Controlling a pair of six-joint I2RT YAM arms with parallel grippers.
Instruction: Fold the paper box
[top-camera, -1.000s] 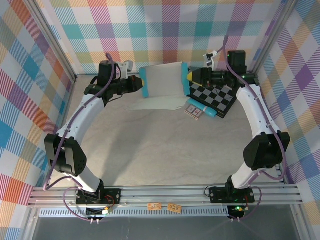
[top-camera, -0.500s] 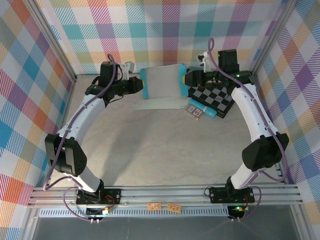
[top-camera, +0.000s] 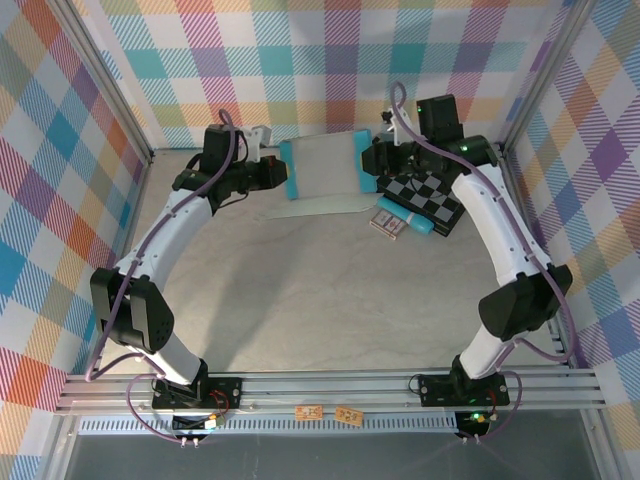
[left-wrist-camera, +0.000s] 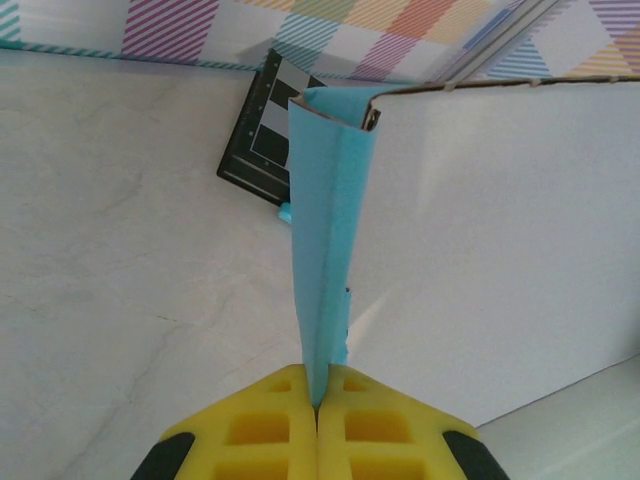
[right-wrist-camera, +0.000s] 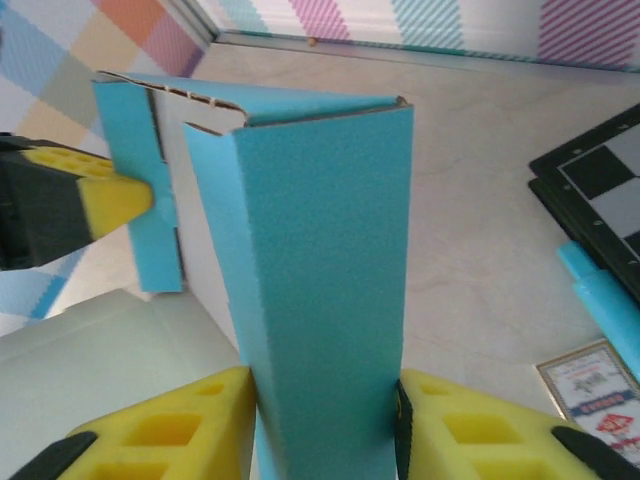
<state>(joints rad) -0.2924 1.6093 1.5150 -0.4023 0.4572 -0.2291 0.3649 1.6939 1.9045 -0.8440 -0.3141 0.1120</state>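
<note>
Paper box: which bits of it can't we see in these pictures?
- Top view: the right gripper covers the paper box's right edge.
- Left wrist view: its white panel runs off the picture's right side.
- Right wrist view: the flap's bottom runs off the picture between the yellow fingers.

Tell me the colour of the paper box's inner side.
Grey-white; the paper box shows it best in the left wrist view.

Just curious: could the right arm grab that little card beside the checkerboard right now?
Probably not yet. The card lies uncovered close to the right arm, but its jaws are clamped on the paper box's teal flap, so it would have to let go first.
</note>
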